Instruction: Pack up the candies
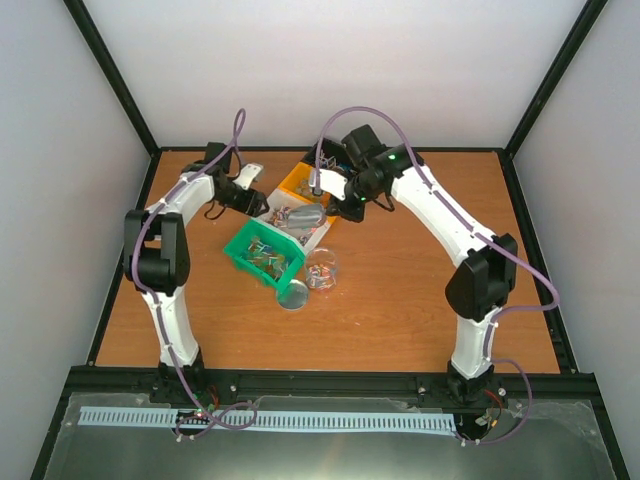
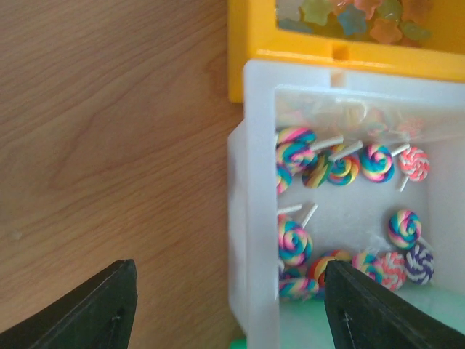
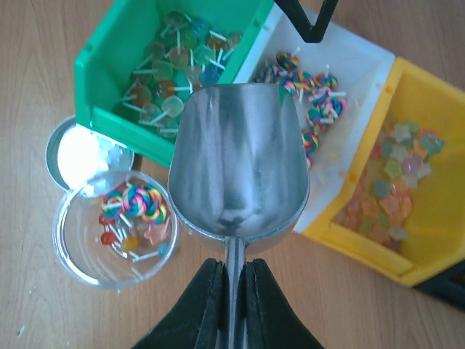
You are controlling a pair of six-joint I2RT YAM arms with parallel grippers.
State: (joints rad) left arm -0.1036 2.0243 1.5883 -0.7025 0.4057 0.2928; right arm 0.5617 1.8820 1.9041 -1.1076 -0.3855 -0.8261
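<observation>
Risks shoving white bin [image 2: 254, 145] and scattering candies [image 3: 312, 109], right tool [image 3: 231, 291] clamping empty scoop [image 3: 238, 167], left tool [image 2: 229, 291] wide.

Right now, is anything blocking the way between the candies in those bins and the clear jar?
Nothing visible does: the jar is open, its lid lying beside it, right next to the green bin of candies.

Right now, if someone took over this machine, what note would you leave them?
Left claw: open, empty, over the white bin's wall.
Right claw: shut on the metal scoop's handle; scoop empty, over the bins.
Done: a few candies lie in the clear jar; its lid lies beside it.
Left: most candies sit in the green bin, white bin and yellow bin; probably more scooping, then the lid.
</observation>
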